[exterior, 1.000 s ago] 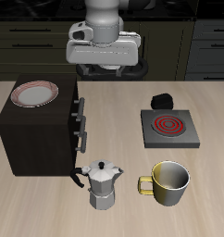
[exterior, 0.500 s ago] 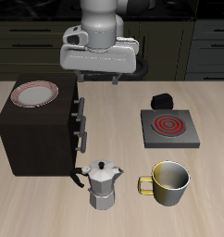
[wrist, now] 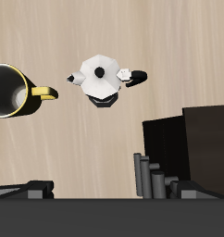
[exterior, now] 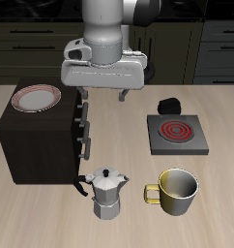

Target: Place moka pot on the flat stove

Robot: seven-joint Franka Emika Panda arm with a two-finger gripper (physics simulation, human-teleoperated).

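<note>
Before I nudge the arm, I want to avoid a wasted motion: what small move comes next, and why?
Probably bring the tool forward and down toward the moka pot. It hangs high above the table's back part, holding nothing, while the pot stands untouched near the front edge beside the mug, away from the flat stove.

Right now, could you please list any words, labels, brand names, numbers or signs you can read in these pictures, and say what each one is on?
None: no readable text in either view.
The moka pot, flat stove, brass mug, dark cabinet and plate carry no lettering.
The stove's red spiral is a coil pattern, not a sign.
</note>
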